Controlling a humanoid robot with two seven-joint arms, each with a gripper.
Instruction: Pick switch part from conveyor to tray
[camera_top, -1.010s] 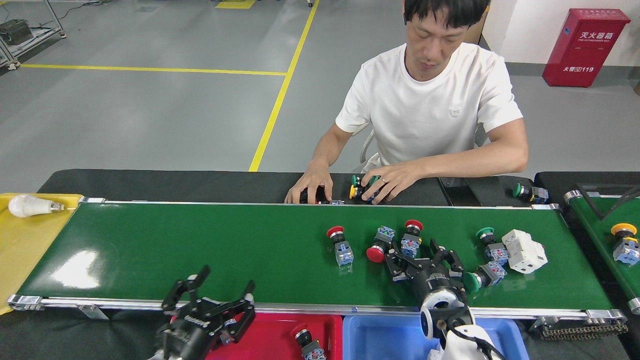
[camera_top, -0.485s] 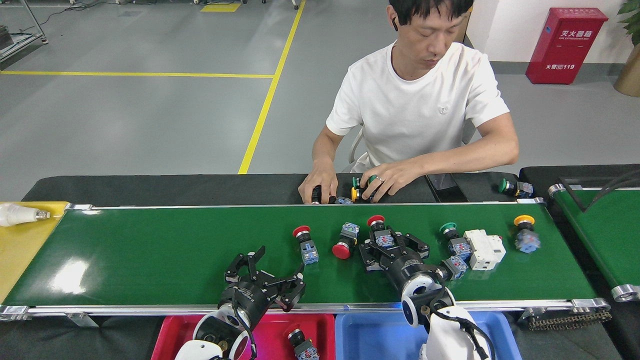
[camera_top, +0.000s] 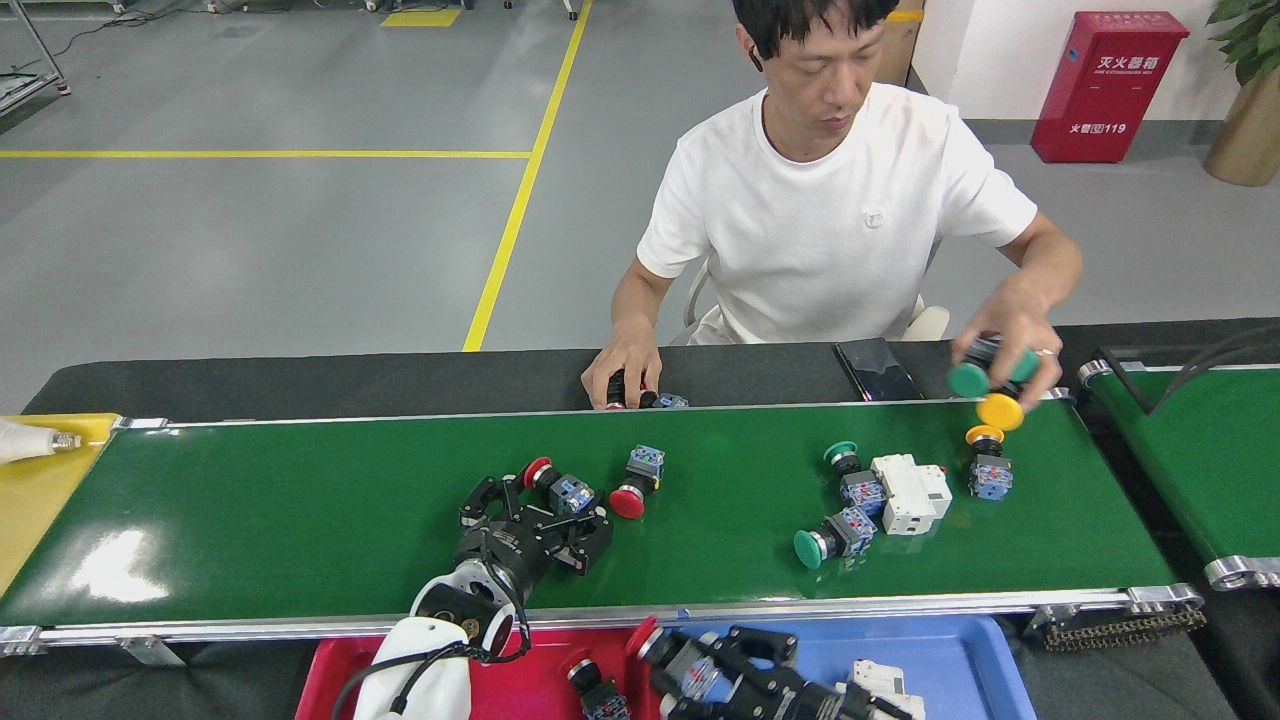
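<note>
On the green conveyor (camera_top: 300, 520), my left gripper (camera_top: 537, 512) stands open, its fingertips on either side of a red-capped switch part (camera_top: 556, 486) that lies on the belt. My right gripper (camera_top: 690, 662) is at the bottom edge, off the belt. It is shut on another red-capped switch part (camera_top: 648, 640), held over the seam between the red tray (camera_top: 340, 670) and the blue tray (camera_top: 950, 650). One switch part (camera_top: 592, 695) lies in the red tray.
More parts lie on the belt: a red one (camera_top: 636, 483), two green ones (camera_top: 848, 478) (camera_top: 828, 540), a white breaker (camera_top: 910, 492), a yellow one (camera_top: 988, 465). A person's hand (camera_top: 1000, 370) holds green and yellow parts over the far right edge. A second belt (camera_top: 1190, 450) lies right, a yellow tray (camera_top: 40, 480) left.
My right gripper took a red-capped part off the belt and drew back over the trays. My left gripper reached out onto the belt. The parts rode leftward; the person's hand moved right.
</note>
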